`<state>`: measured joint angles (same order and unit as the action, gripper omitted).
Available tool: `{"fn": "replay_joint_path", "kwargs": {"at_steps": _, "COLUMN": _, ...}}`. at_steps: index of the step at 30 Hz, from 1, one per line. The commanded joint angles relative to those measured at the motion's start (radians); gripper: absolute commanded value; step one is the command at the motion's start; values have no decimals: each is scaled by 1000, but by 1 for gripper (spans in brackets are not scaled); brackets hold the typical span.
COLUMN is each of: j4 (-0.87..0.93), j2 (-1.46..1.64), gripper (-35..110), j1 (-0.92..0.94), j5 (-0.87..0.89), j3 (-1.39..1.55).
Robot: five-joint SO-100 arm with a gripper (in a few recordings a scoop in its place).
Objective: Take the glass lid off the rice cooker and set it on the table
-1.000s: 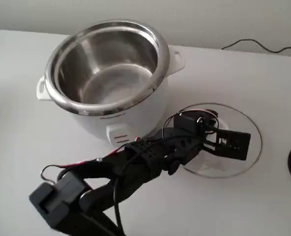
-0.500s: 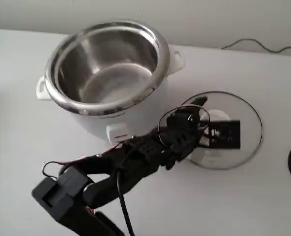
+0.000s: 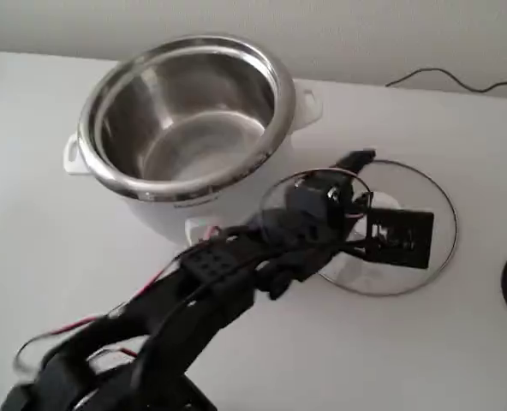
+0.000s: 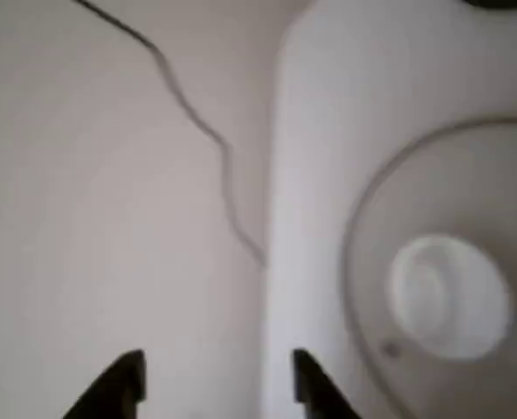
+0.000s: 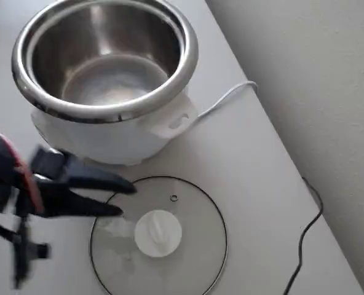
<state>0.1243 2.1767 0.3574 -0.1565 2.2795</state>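
Lettering on rice cooker (image 3: 185, 128) front, below steel rim, too small to read. Cooker open, steel inner pot (image 5: 105, 61) bare, 2 white side handles. Glass lid (image 5: 159, 237) lies flat on table (image 3: 425, 342) just beside cooker, to its right in overhead view; clear disc, thin metal rim, white knob (image 5: 158, 233), 1 steam hole. Gripper (image 5: 117, 198) over lid's edge, jaws apart, holding nothing.

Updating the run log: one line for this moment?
glass lid: flat on table | rice cooker: uncovered | end effector: open, off lid knob
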Motion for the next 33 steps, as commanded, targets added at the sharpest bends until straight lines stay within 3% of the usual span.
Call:
{"fn": "replay_joint_path", "kwargs": {"at_steps": 1, "j4": 129, "j2": 348, "gripper": 21, "j1": 12, "j5": 87, "j3": -26}}
{"fn": "replay_joint_path", "kwargs": {"at_steps": 8, "j4": 509, "j2": 772, "gripper": 20, "j1": -207, "j5": 98, "j3": -26}}
{"fn": "replay_joint_path", "kwargs": {"at_steps": 14, "j4": 824, "j2": 923, "gripper": 12, "j1": -385, "j5": 101, "j3": -2}}
{"fn": "replay_joint_path", "kwargs": {"at_steps": 26, "j4": 1075, "j2": 1114, "gripper": 0, "j1": -426, "j5": 103, "j3": 316}}
{"fn": "replay_joint_path", "kwargs": {"at_steps": 33, "j4": 1081, "j2": 1114, "gripper": 0, "j1": -382, "j5": 104, "j3": 494}}
